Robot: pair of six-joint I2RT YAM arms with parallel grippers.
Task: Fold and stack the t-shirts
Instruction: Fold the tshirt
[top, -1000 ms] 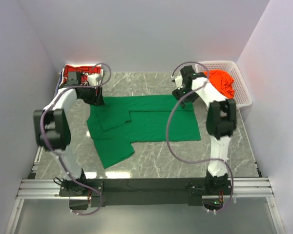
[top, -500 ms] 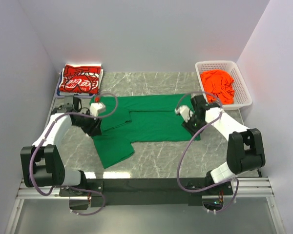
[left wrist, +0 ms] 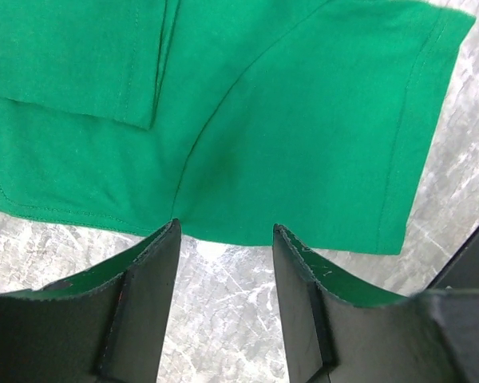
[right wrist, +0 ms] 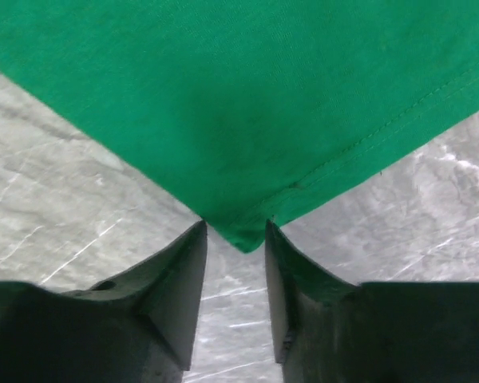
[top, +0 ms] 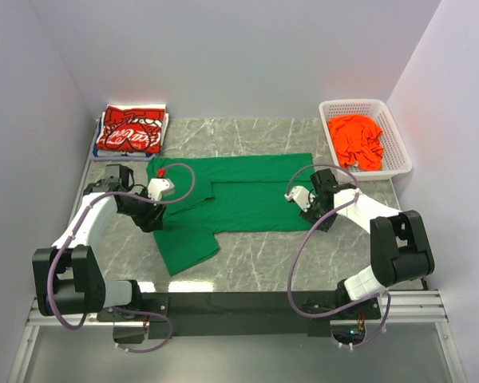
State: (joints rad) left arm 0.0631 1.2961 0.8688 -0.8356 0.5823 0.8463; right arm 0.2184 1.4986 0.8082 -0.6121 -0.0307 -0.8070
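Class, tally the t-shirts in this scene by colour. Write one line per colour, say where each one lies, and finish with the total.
green t-shirt: 1, partly folded between the two arms
red t-shirt: 1, folded, at the far left corner
orange t-shirt: 1, bunched up in the white basket
Total: 3 t-shirts in view

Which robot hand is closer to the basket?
Right. The right gripper is at the near right corner of the green shirt, in front of the basket; the left gripper is at the sleeve on the opposite side.
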